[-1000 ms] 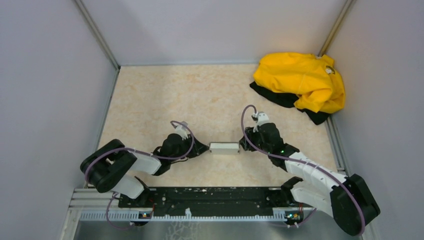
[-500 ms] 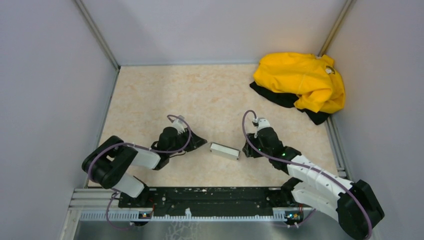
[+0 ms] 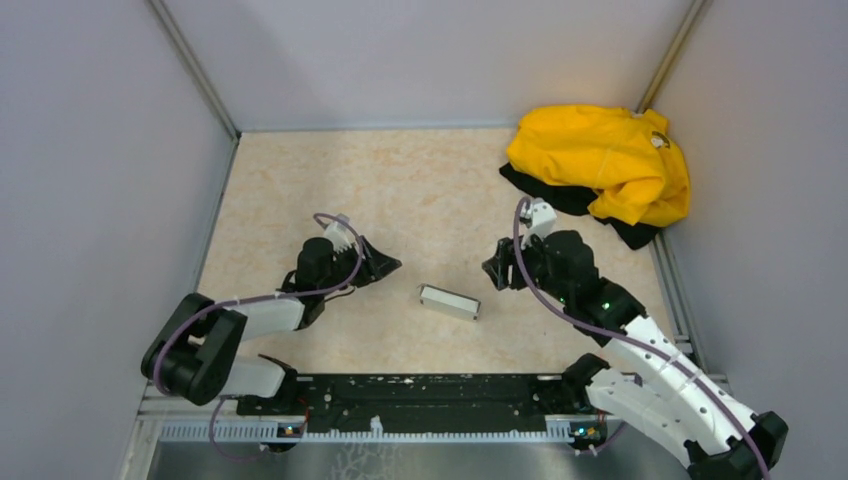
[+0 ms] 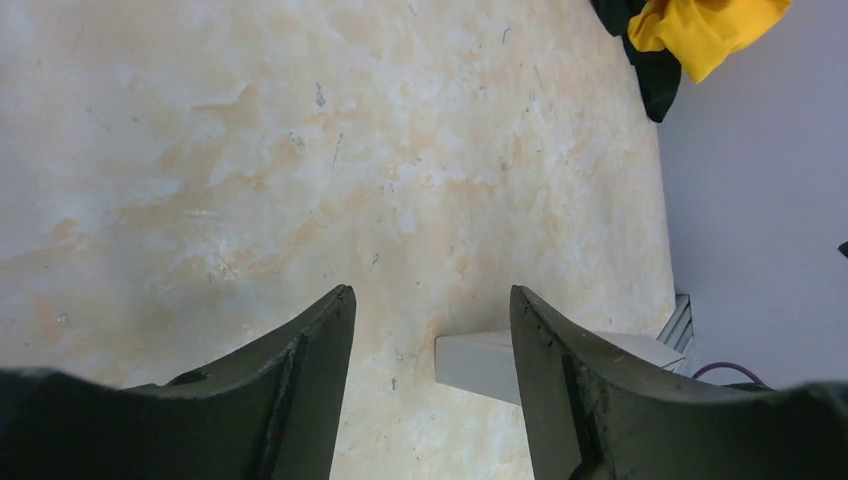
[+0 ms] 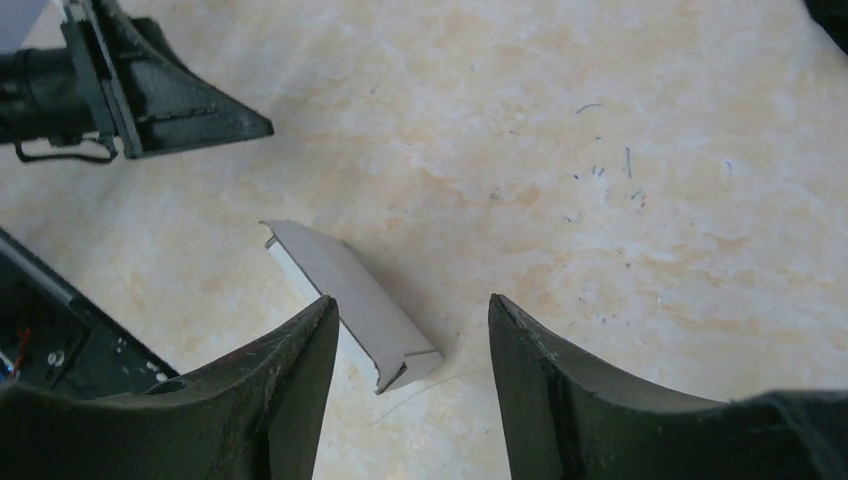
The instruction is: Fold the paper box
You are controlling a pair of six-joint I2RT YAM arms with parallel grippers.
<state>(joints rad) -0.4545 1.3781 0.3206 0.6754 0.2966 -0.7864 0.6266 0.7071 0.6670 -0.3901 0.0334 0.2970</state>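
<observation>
One paper box (image 3: 449,301) lies flat, lengthwise left-to-right.

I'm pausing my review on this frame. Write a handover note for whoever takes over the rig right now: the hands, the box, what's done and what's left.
Left hand: open, empty, left of the paper box and clear of it.
Right hand: open, empty, right of the box and clear of it.
Box: lies free on the table between the two hands, slightly skewed, as a narrow closed rectangular shape.
Done: the box looks folded into its shape.
Left: probably just a check of the end flaps. In the right wrist view one end does not look quite flush, so it may need pressing shut.
</observation>
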